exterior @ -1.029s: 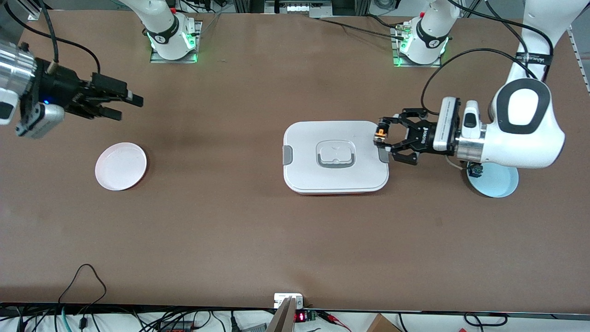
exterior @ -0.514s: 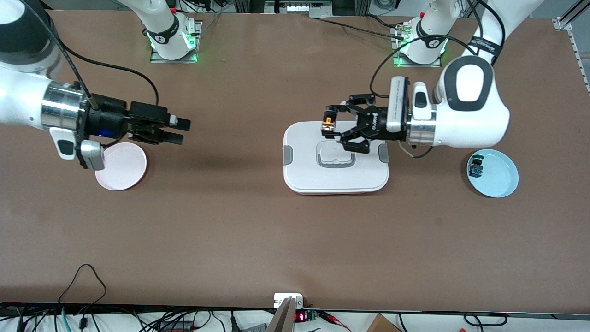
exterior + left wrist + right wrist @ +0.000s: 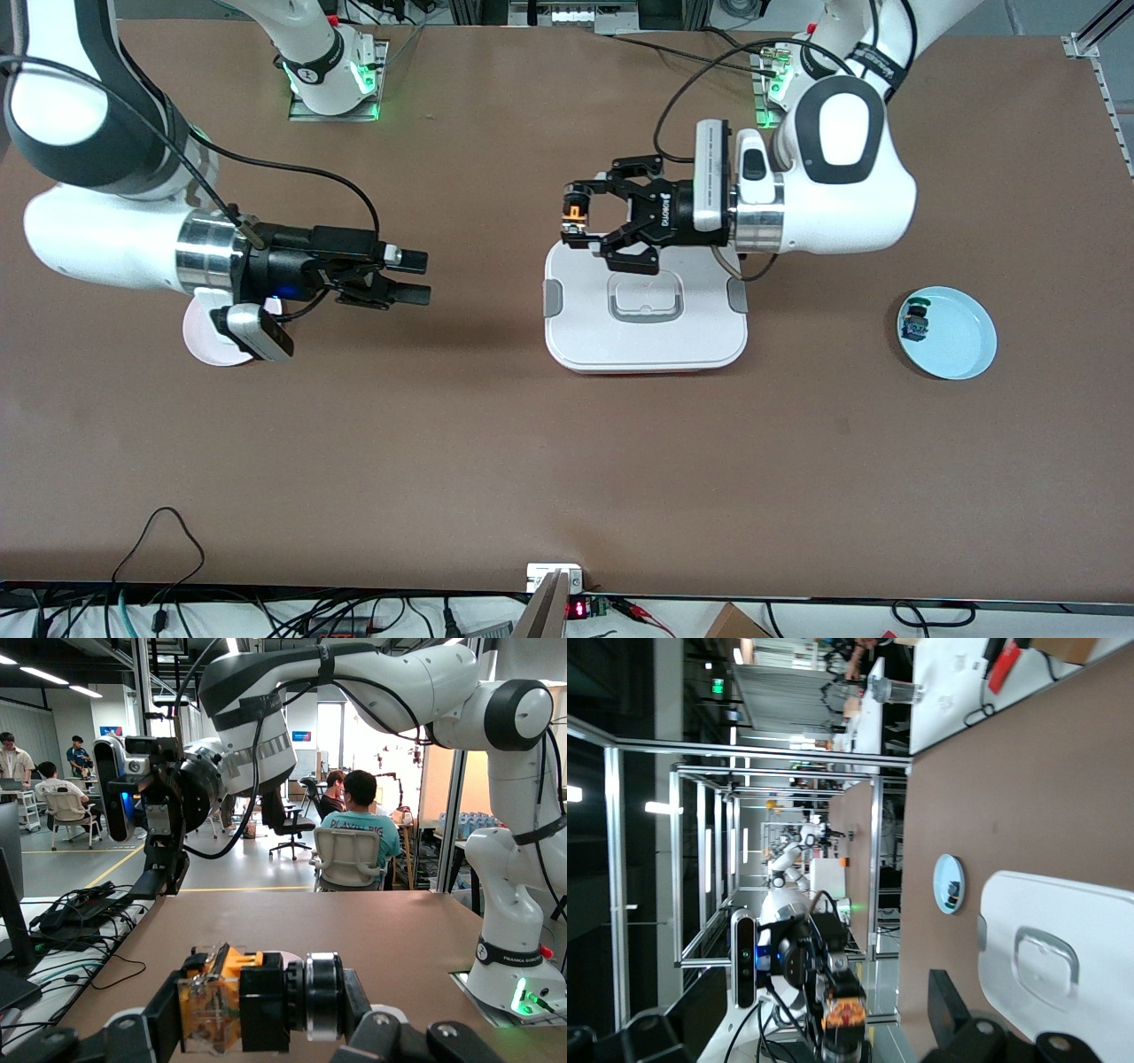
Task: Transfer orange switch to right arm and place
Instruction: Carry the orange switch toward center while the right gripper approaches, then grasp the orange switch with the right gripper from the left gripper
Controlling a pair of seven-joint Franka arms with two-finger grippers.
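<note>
The left gripper (image 3: pixel 574 221) pinches the orange switch (image 3: pixel 577 213) sideways over the white lidded container (image 3: pixel 645 341), offering it toward nine o'clock where the right gripper (image 3: pixel 416 277), fingers parted, waits to receive.

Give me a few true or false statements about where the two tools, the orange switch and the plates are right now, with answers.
1. The left tool grips the tiny black switch with the orange block. True.
2. That switch lies on the round pink plate. False: it is held in the air over the white rectangular lidded container's edge.
3. The right tool is open and holds nothing. True.
4. The round light-blue plate is bare. False: a small blue-and-green switch sits in it.
</note>
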